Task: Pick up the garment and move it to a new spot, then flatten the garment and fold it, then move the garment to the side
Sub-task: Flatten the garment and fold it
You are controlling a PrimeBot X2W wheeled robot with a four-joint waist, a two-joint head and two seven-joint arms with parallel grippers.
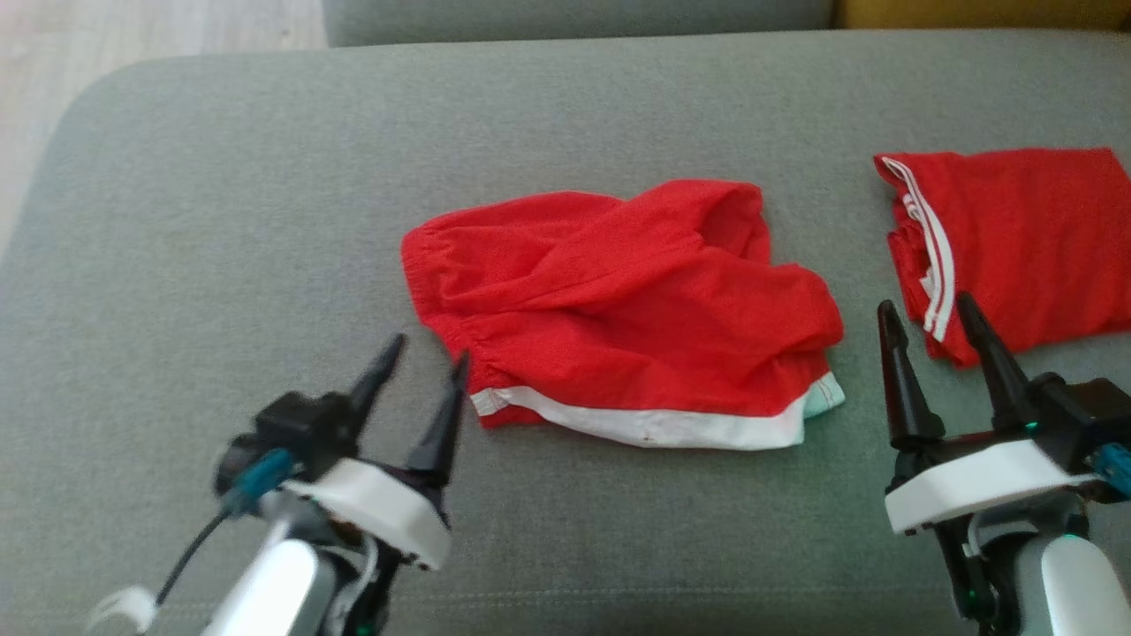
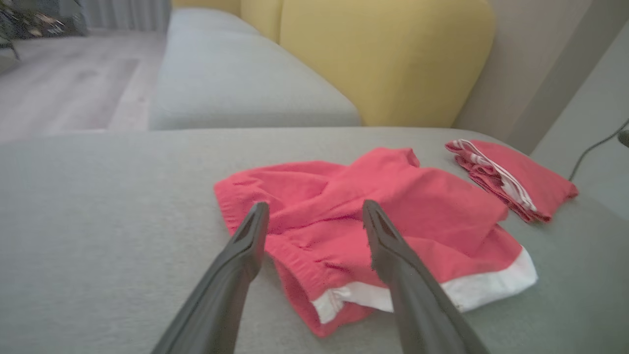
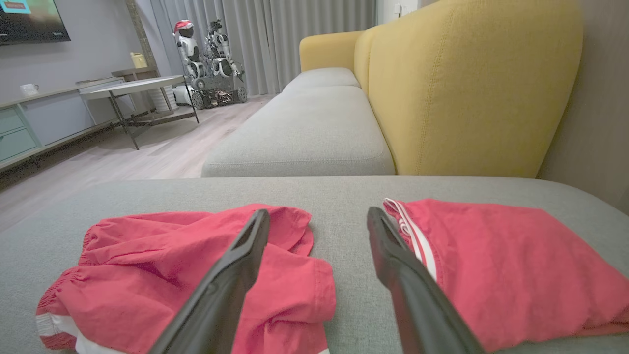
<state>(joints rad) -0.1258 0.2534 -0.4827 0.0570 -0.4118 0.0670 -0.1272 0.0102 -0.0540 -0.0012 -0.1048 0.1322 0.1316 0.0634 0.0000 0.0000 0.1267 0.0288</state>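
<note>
A crumpled red garment [image 1: 618, 300] with a white hem lies in the middle of the grey cushion [image 1: 221, 221]; it also lies ahead in the left wrist view [image 2: 393, 206] and at lower left in the right wrist view [image 3: 162, 260]. My left gripper [image 1: 428, 346] hovers open just left of the garment's lower-left corner, nothing between its fingers. My right gripper [image 1: 928, 305] stands open between this garment and the folded one, holding nothing.
A second red garment [image 1: 1016, 247] with white stripes lies folded at the cushion's right edge, also in the right wrist view [image 3: 516, 265]. A yellow sofa back [image 3: 467, 83] rises behind. Wooden floor [image 1: 132, 35] lies beyond the cushion's rounded far-left corner.
</note>
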